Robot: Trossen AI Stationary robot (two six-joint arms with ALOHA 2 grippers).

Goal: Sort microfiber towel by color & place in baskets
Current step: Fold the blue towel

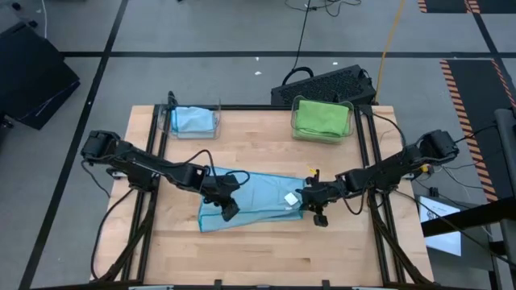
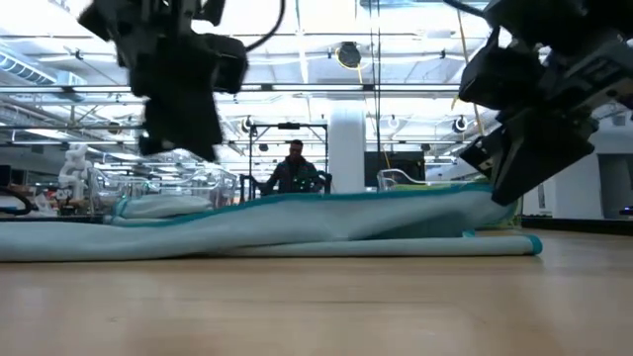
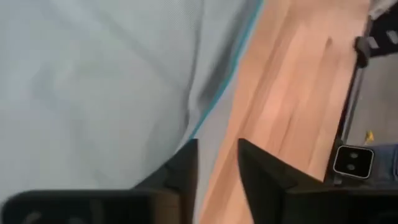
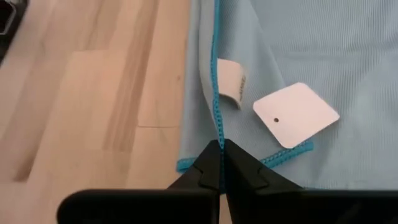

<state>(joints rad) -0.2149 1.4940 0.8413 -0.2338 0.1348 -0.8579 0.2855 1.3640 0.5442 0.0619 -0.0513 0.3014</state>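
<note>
A light blue microfiber towel [image 1: 250,201] with teal stitching lies spread across the table's middle. My left gripper [image 1: 228,208] hovers open above the towel's left part [image 3: 93,81], clear of it in the low view. My right gripper [image 1: 310,201] is shut on the towel's right end. Near that end the towel carries a white tag [image 4: 295,114] and a small sewn label [image 4: 230,81]. Two clear baskets stand at the far edge. The left basket [image 1: 216,113] holds a blue towel and the right basket [image 1: 348,122] holds a green one. My right gripper pinches the towel's teal-stitched edge [image 4: 216,127] between its two fingers, close to a corner and the white tag. The fingers come from the table's right side, slanting down. The held end [image 2: 475,203] is raised a little; the rest lies slack on the table.
A black keyboard [image 1: 322,84] lies beyond the far edge behind the right basket. Dark frame rails [image 1: 367,153] run along both table sides. Bare wood [image 1: 258,258] stretches along the near edge. A person [image 2: 295,168] sits in the room behind the table.
</note>
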